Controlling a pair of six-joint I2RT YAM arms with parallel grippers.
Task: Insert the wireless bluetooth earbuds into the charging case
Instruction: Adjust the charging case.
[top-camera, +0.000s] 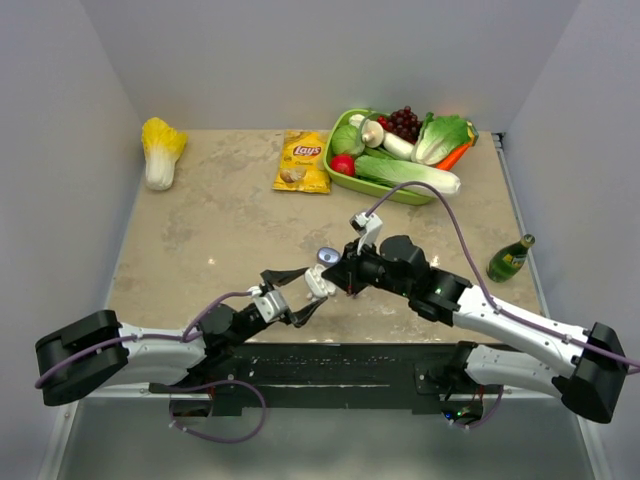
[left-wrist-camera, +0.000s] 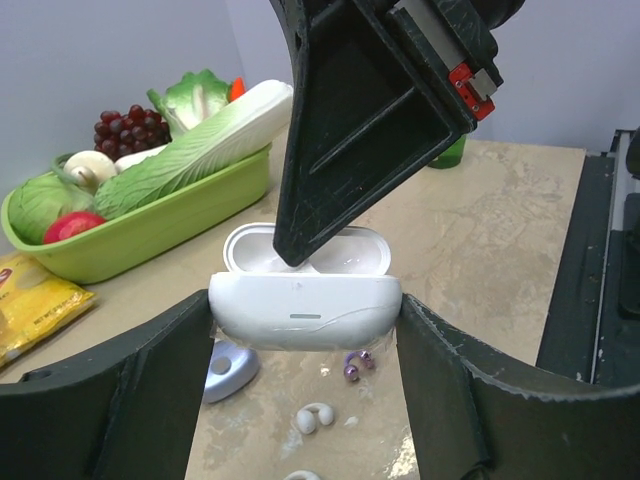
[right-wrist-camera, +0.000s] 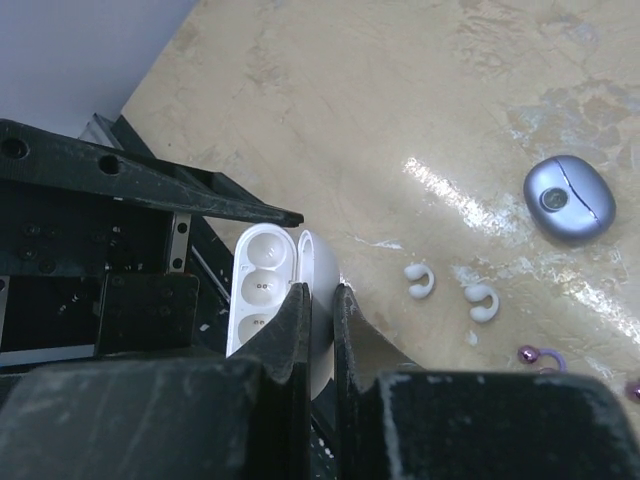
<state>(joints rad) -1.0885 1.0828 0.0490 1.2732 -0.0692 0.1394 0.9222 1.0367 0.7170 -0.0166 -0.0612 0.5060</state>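
An open white charging case (left-wrist-camera: 305, 310) is held well above the table with my left gripper (left-wrist-camera: 305, 330) shut across its base, one finger on each end. My right gripper (right-wrist-camera: 320, 295) is shut on the case's raised lid (right-wrist-camera: 325, 265), pinching it from above beside the empty wells (right-wrist-camera: 258, 285). The wireless bluetooth earbuds lie loose on the table beneath. Two are white (right-wrist-camera: 418, 282) (right-wrist-camera: 482, 302) and two are purple (left-wrist-camera: 355, 365). In the top view both grippers meet at the case (top-camera: 318, 283).
A shut lilac case (top-camera: 327, 256) lies on the table just beyond the grippers. A green basket (top-camera: 392, 192) of vegetables stands at the back right. There is a chips bag (top-camera: 303, 162) beside it, a cabbage (top-camera: 160, 150) at the back left and a green bottle (top-camera: 510, 260) to the right.
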